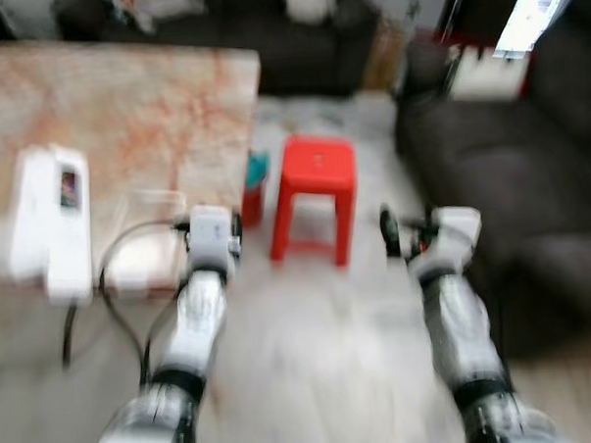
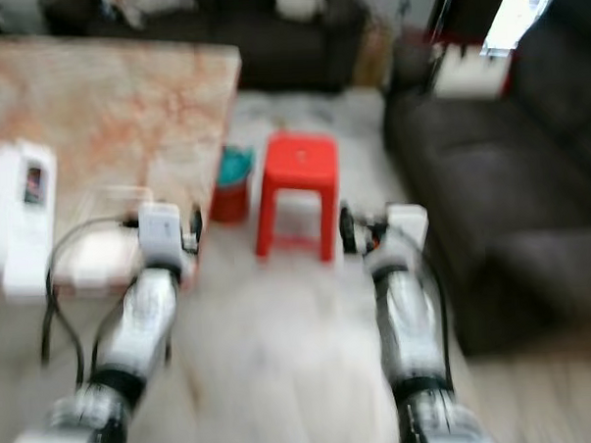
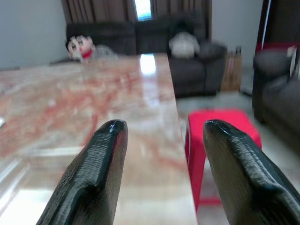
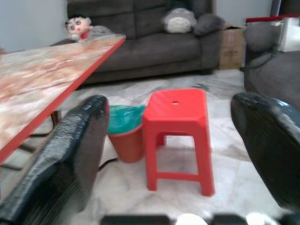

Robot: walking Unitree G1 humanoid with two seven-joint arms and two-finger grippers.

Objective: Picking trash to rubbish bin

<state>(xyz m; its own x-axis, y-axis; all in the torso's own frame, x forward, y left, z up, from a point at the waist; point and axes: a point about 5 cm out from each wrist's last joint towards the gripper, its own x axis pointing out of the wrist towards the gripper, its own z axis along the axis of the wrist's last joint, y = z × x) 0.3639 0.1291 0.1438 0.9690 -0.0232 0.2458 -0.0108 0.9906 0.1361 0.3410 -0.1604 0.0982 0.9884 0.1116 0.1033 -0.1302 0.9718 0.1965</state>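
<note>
A Unitree G1 faces a living room, its left gripper (image 3: pixel 159 154) spread wide and empty over the near edge of the marble table (image 1: pixel 124 111), its right gripper (image 4: pixel 173 154) equally wide and empty above the floor. The red bin with a green liner (image 4: pixel 125 136) sits tucked under the table's right edge, just left of the red plastic stool (image 4: pixel 177 136). No trash is clearly identifiable (the head views are blurred), so a reach now risks missing its target or clipping the white device (image 1: pixel 48 218) on the table's near left.

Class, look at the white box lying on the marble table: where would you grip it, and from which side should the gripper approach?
Grip the white box across its narrow width, near the middle, coming down from above. It lies flat and long on the table, so its two long sides are free; blur hides finer detail.
</note>
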